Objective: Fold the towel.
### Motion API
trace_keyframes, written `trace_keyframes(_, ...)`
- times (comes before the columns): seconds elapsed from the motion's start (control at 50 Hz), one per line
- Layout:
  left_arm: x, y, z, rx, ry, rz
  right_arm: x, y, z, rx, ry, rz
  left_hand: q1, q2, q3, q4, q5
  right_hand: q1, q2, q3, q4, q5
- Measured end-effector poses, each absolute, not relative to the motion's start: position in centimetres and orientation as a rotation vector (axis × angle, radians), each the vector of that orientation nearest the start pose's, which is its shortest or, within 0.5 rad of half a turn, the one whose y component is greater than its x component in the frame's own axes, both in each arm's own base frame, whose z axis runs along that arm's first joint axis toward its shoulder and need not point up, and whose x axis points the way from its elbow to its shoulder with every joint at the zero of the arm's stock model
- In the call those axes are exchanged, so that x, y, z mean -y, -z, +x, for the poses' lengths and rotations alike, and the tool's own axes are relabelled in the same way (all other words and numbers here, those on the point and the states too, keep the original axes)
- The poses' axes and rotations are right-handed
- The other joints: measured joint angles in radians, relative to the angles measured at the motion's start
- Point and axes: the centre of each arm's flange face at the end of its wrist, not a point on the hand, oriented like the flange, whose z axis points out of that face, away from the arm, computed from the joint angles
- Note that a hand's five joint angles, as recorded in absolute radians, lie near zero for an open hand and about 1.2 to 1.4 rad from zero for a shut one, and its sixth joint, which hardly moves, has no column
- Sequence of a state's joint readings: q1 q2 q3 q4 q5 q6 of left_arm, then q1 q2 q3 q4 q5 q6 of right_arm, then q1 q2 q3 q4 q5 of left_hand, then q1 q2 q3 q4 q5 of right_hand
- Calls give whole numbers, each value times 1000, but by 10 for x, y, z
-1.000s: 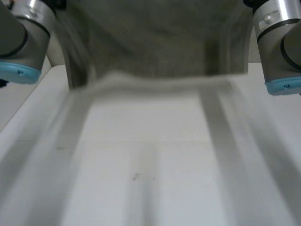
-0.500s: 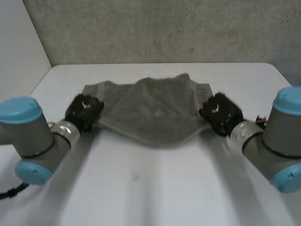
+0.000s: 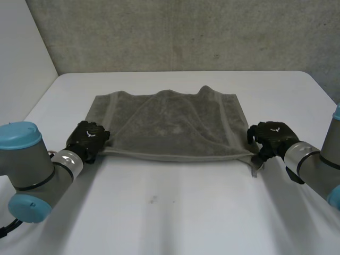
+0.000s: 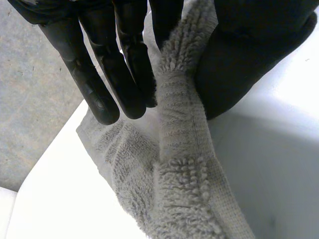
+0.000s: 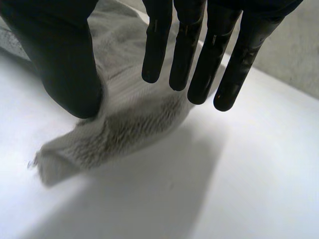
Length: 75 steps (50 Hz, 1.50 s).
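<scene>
A grey towel (image 3: 170, 125) lies spread on the white table (image 3: 175, 212), with a triangular fold of cloth across its middle. My left hand (image 3: 87, 139) is at the towel's near left corner. In the left wrist view the towel (image 4: 179, 149) edge runs up between the thumb (image 4: 239, 64) and the straight fingers (image 4: 94, 84), pinched there. My right hand (image 3: 271, 137) is at the near right corner. In the right wrist view the towel (image 5: 129, 124) corner sags beside the thumb (image 5: 65, 64), while the straight fingers (image 5: 199, 64) stand off the cloth.
A grey wall (image 3: 175, 32) stands behind the table's far edge. Bare white tabletop lies in front of the towel and on both sides of it. The table's left edge (image 3: 45, 95) runs close to my left arm.
Both hands have moved apart and nearer, drawing the towel's near edge straight and laying the cloth flat. The right hand's fingers have come off the corner.
</scene>
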<state>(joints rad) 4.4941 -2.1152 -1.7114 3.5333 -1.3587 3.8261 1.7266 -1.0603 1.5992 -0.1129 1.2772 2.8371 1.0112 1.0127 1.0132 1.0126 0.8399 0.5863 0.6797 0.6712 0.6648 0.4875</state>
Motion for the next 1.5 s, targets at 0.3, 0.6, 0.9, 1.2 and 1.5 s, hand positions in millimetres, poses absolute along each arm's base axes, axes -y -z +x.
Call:
trace_keyframes(0.3, 314, -115, -219, -2112, 1795, 1209, 318, -126, 197, -2389, 1500, -704, -294, -298, -295, -297, -299, 381, 500, 515, 529, 496)
trace_keyframes(0.6, 318, -126, -199, -2100, 1760, 1105, 314, -159, 197, -2312, 1696, -938, -274, -276, -276, -275, -277, 381, 500, 517, 529, 498)
trace_keyframes(0.9, 301, -133, -191, -2113, 1740, 1096, 312, -161, 193, -2354, 1767, -1111, 82, 78, 76, 78, 74, 381, 500, 518, 529, 498)
trace_keyframes(1.2, 246, -146, -180, -2277, 1402, 1290, 262, -191, 180, -2390, 1549, -1831, 160, 203, 200, 201, 187, 381, 500, 519, 529, 498)
trace_keyframes(1.5, 233, -178, -175, -2079, 1320, 1486, 237, -203, 169, -2400, 1298, -2199, 167, 205, 203, 201, 197, 381, 500, 519, 529, 501)
